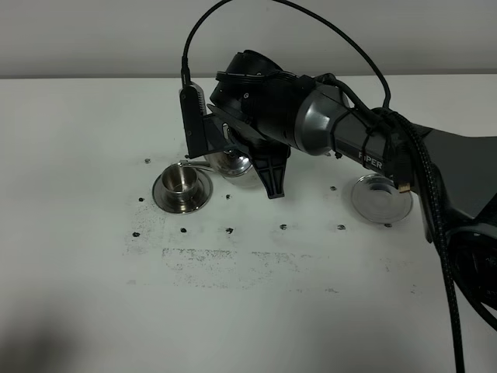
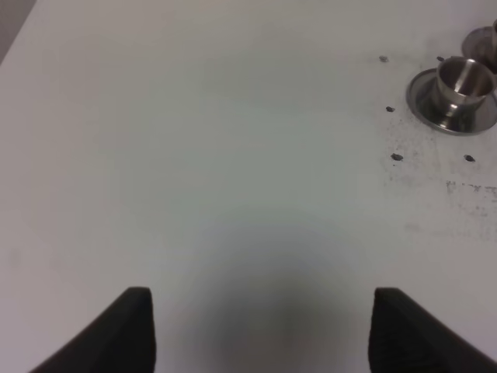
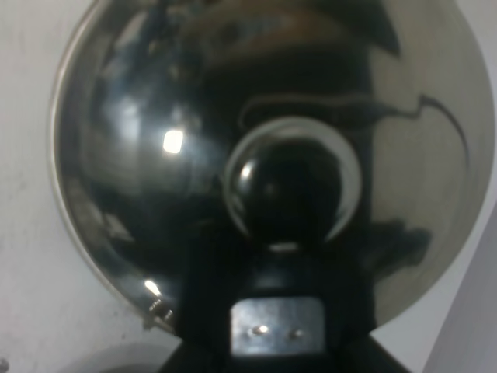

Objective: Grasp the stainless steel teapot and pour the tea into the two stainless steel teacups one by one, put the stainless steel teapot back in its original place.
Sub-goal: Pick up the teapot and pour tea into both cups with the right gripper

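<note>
Stainless steel teapot [image 1: 237,165] tilted, spout over the teacup [image 1: 182,185] for pouring; right fingers [image 1: 273,177] pinch it aloft; left fingers [image 2: 133,330] spread, idle.

A white counter [image 1: 256,311], scuffed with grey smudges [image 1: 202,255] and small dark specks [image 1: 283,227] across its middle, runs back to a plain pale grey wall [image 1: 93,35].

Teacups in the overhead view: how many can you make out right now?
1. The teacup stands on its saucer on the left of the table, just left of the teapot. A second may be hidden behind the teapot and the arm holding it.
</note>
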